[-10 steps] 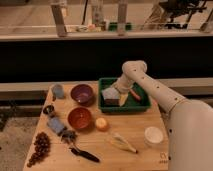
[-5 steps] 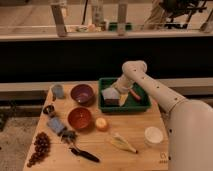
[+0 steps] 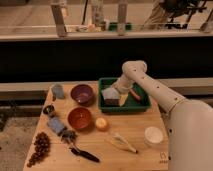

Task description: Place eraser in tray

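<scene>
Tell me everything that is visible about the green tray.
The tray is a shallow, dark-green rectangle with a raised rim, plastic by its look. It sits flat at the back of the wooden table, right of the purple bowl. Inside lie the eraser, a yellow piece and something reddish. The gripper reaches into it at the eraser.

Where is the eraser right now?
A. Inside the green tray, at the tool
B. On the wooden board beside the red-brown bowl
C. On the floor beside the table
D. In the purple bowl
A: the eraser sits within the rim of the tray, at its left end, with the tool right at it and the arm reaching down over the tray.
</scene>
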